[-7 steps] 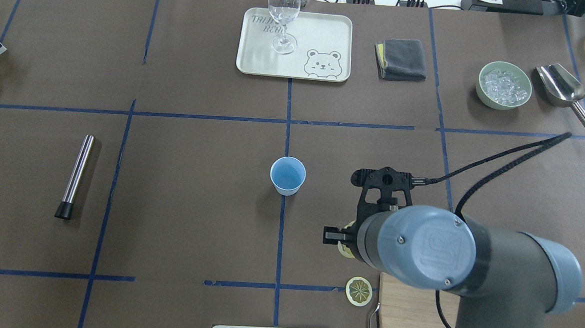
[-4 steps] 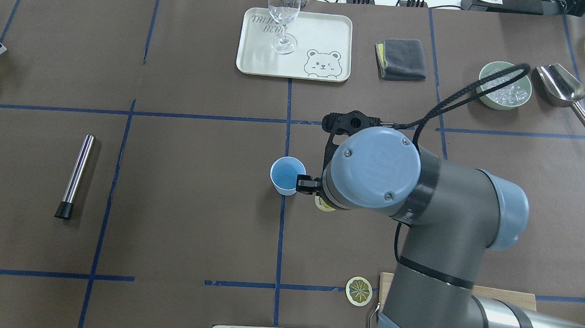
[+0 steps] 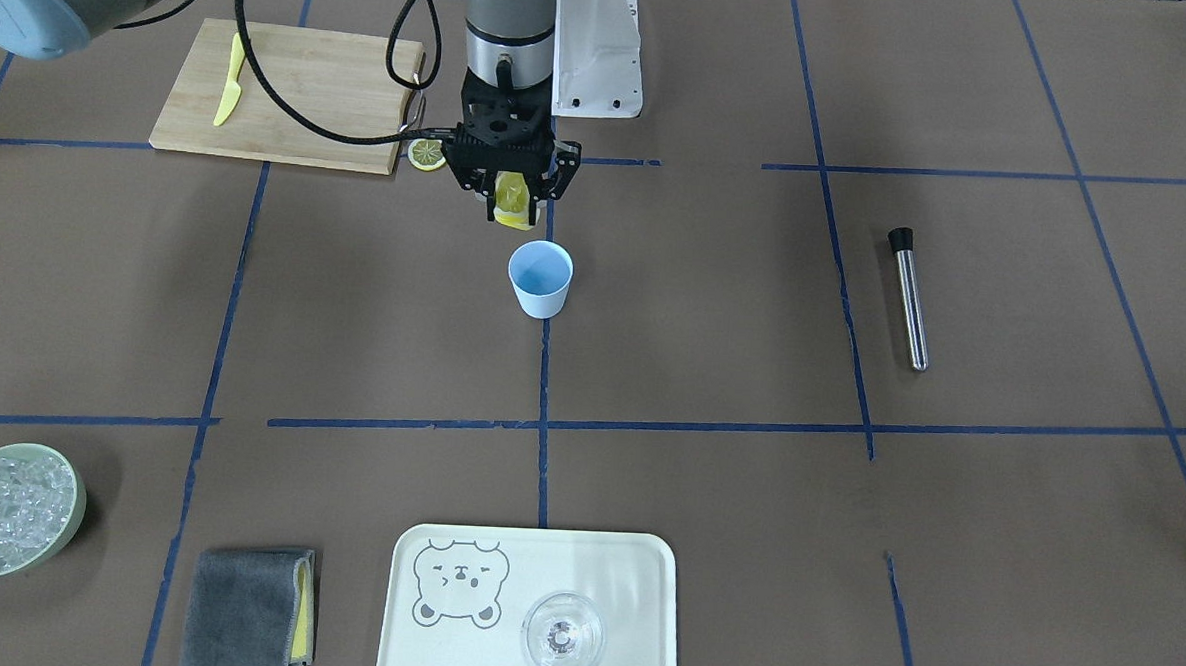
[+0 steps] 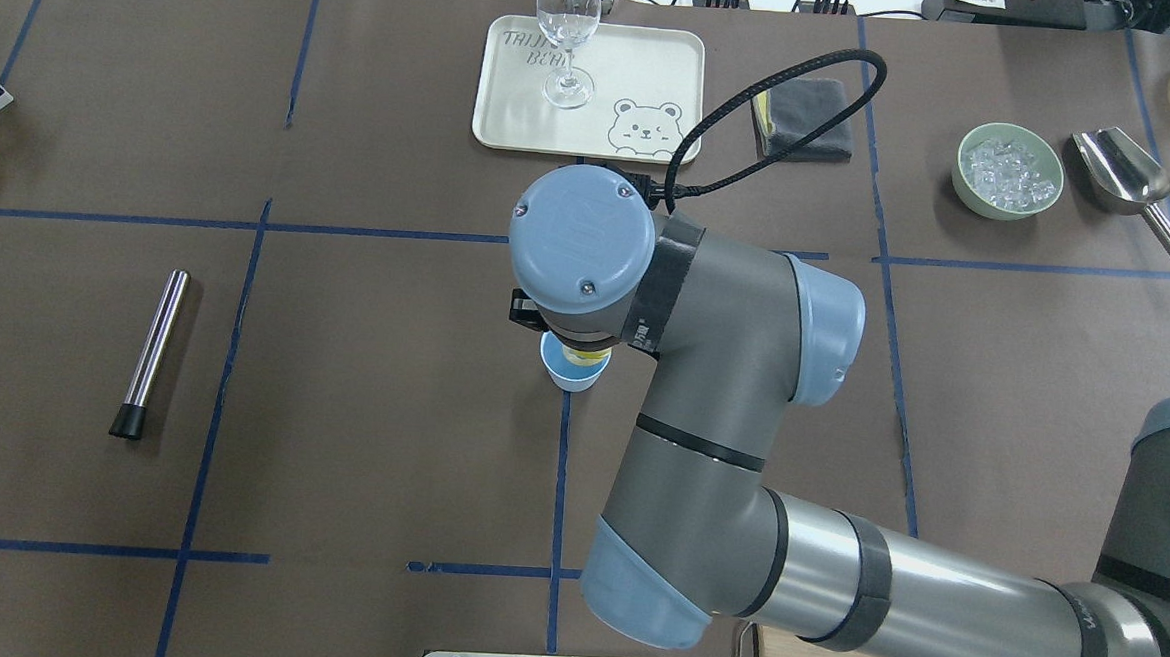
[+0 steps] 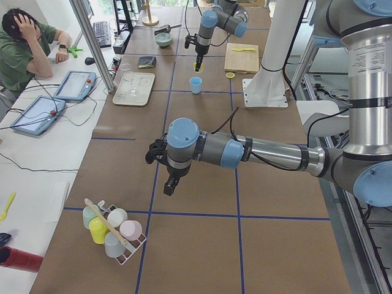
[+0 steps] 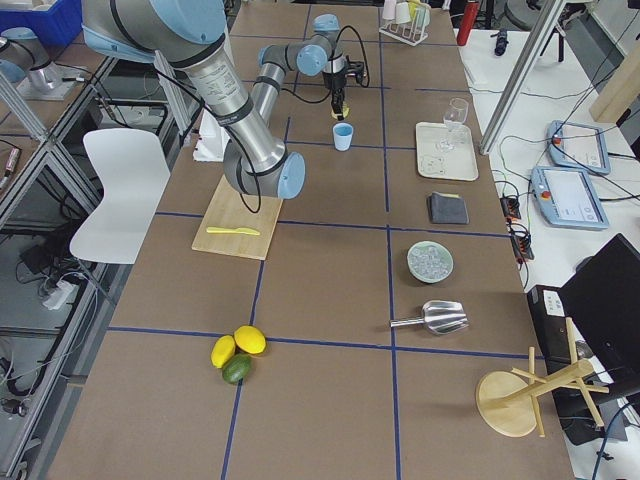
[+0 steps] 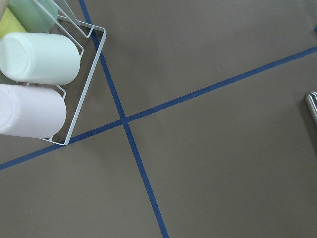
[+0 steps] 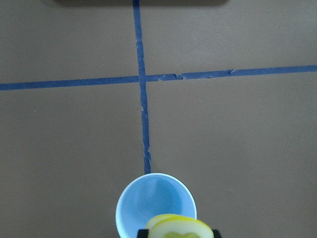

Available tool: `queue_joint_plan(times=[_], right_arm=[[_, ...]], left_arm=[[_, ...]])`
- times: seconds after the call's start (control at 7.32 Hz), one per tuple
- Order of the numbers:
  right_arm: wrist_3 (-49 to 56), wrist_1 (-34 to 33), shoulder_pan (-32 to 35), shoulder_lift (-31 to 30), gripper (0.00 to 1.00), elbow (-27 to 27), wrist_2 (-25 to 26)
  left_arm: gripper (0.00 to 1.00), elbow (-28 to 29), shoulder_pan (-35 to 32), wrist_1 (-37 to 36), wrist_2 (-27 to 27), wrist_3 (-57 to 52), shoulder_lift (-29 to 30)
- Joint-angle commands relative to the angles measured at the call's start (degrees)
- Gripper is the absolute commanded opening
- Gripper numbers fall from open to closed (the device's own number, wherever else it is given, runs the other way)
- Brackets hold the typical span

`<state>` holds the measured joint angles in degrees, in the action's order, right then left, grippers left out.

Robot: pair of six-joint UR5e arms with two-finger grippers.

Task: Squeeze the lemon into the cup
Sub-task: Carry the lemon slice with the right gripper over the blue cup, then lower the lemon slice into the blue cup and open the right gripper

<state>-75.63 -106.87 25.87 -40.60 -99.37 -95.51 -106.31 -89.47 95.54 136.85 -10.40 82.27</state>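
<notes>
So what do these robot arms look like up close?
The right arm and left arm are grey tubes joined by rounded light-blue caps, with thin black bands. The right one ends in a black pincer, with a black braided cable plugged in nearby.

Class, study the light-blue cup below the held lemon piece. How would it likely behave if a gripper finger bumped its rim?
The cup looks empty and thin-walled, so it is probably light and would slide. It tapers to a narrower base, so a rim knock from the right gripper, holding the lemon above, might tip it; once down, it could roll.
</notes>
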Motion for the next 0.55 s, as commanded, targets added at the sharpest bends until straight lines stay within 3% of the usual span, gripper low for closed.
queue_joint_plan(times=[0.0, 0.14, 0.27, 0.41], right_arm=[[0.84, 4.63, 0.15, 1.05, 0.0, 6.27, 0.07], [1.01, 4.65, 0.06, 0.7, 0.01, 6.38, -0.02], [1.36, 4.74, 0.06, 0.35, 0.26, 6.47, -0.11], [1.72, 4.74, 0.06, 0.08, 0.84, 6.39, -0.11]], left_arm=[[1.0, 0.05, 0.0, 0.0, 0.0, 0.03, 0.0], [1.0, 0.05, 0.0, 0.0, 0.0, -0.06, 0.0], [1.0, 0.14, 0.0, 0.0, 0.0, 0.03, 0.0], [1.0, 0.14, 0.0, 0.09, 0.0, -0.06, 0.0]])
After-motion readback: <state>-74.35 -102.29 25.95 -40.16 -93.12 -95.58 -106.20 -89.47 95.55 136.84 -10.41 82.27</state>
